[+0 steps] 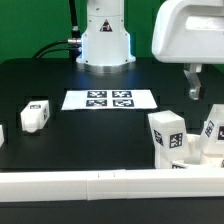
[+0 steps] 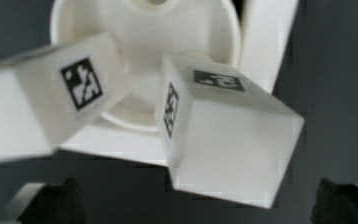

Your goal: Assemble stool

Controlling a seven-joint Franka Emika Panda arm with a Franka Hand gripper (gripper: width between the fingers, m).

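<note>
While the arm hangs over the exterior view's right side of the black table [image 1: 40, 75], I read the scene from the big pieces down. The long white rail [image 1: 100, 182] runs along the near edge, and the marker board [image 1: 110, 99] lies flat in front of the robot base. The round seat [image 2: 149, 45] shows best in the wrist view, under the camera, with two legs crowding it: the nearer leg [image 2: 229, 130] tilted and the other leg [image 2: 43, 100] beside it. From this blurred angle I cannot tell whether they lean on the disc or merely stand in front of it. A lone leg [image 1: 35, 116] sits well apart, toward the exterior view's left. The gripper [image 1: 196, 90] hovers above the cluster with its jaws spread wide, pinching nothing; the dark fingertips [image 2: 51, 203] flank the nearer leg without touching. I judge these parts to be rigid, light and smooth, so a bit slippery. I would pinch a leg across two flat opposite faces, near its middle.
</note>
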